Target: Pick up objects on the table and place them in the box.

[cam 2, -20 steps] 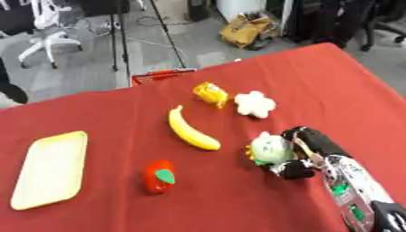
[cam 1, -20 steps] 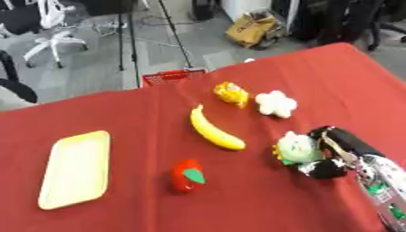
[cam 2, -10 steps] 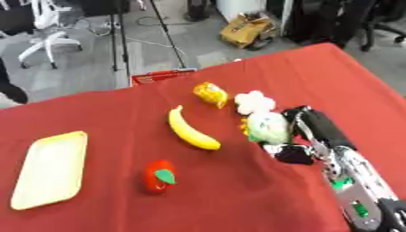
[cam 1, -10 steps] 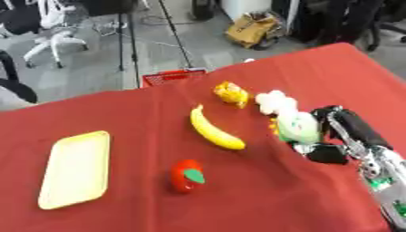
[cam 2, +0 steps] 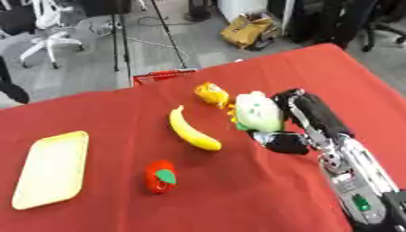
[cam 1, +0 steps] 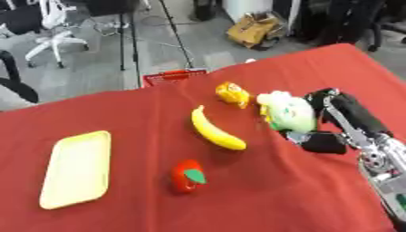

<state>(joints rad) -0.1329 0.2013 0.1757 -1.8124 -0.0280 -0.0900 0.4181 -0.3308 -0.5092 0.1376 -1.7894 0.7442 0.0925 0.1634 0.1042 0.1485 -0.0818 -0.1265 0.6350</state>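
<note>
The right hand (cam 1: pixel 329 120) is curled round a pale green and white soft object (cam 1: pixel 288 113), with the fingers wrapped over its far side and the thumb tucked beneath, so the object is held lifted just above the red table (cam 1: pixel 269 190). The grip is taken from the side, probably so that the load can be carried across without being dropped. The left hand is not seen in either view.

The yellow tray (cam 1: pixel 77 168) is taken as the landmark (it appears to be the box meant by the task). It lies flat at the table's left side, with nothing seen in it. 4 items lie loose to its right: a red strawberry-like toy (cam 1: pixel 187 176) is nearest, a banana (cam 1: pixel 215 132) lies further right and further back, a small orange item (cam 1: pixel 232 93) sits beyond the banana, and a white flower-shaped item is partly hidden behind the held object. The held object is the farthest from the tray, just beside the orange item.

A long sideways carry over the banana is judged to be needed before release, so a snag on the banana should be guarded against
</note>
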